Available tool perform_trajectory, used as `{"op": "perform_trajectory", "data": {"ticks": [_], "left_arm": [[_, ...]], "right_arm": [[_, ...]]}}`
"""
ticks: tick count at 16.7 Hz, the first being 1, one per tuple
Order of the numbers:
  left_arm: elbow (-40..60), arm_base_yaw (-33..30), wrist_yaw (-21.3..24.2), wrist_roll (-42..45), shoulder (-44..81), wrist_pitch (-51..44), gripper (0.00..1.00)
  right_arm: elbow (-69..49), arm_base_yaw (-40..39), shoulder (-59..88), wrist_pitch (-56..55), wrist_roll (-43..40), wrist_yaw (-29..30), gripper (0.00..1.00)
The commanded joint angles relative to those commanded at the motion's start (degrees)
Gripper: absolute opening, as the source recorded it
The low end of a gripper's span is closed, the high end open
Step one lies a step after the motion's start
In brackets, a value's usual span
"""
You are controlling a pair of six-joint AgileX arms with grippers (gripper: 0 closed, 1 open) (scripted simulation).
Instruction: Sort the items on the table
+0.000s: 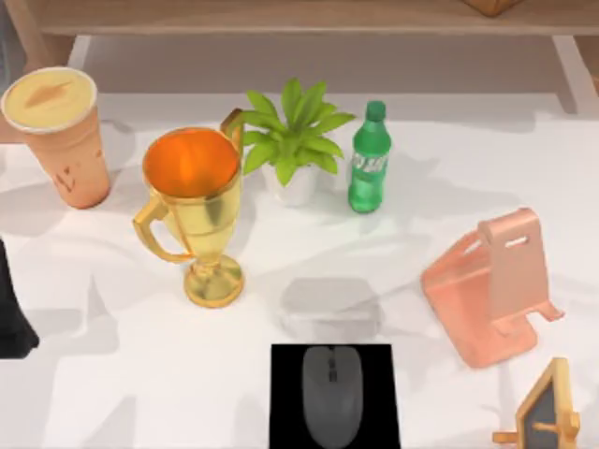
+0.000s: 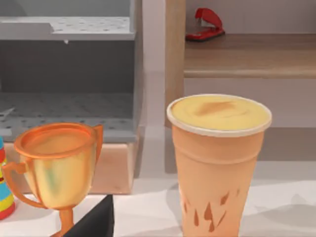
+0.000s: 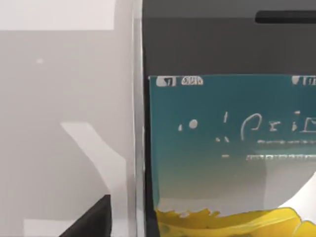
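The tall orange cup (image 1: 58, 140) with a cream-yellow top stands upright at the table's (image 1: 140, 374) far left; the left wrist view shows this cup (image 2: 217, 163) close and straight ahead. A dark grey mouse (image 1: 332, 395) lies on a black pad (image 1: 285, 374) at the front middle. The smartphone (image 3: 227, 148), silver-edged with a teal and yellow screen, sits very close in the right wrist view, on the white surface. My left gripper (image 1: 14, 323) shows as a dark shape at the left edge, in front of the cup and apart from it.
A gold trophy (image 1: 194, 210) stands right of the cup, then a potted plant (image 1: 295, 145) and a green bottle (image 1: 370, 159). A pink phone stand (image 1: 496, 285) and a small wooden easel (image 1: 547, 416) sit at the right. A red stapler (image 2: 207, 24) rests on a shelf behind.
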State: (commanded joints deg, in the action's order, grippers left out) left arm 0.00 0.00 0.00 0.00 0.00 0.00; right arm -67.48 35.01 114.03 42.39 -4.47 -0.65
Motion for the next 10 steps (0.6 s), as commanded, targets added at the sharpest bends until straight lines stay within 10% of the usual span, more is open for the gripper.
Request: {"op": "perform_trajectory", "data": {"ticks": [4,10], "left_arm": [[0.0,0.0,0.0,0.0,0.0,0.0,1.0],[0.0,0.0,0.0,0.0,0.0,0.0,1.0]], "right_arm": [[0.0,0.0,0.1,-0.1,0.0,0.0,1.0],[0.0,0.0,0.1,-0.1,0.0,0.0,0.55]]}}
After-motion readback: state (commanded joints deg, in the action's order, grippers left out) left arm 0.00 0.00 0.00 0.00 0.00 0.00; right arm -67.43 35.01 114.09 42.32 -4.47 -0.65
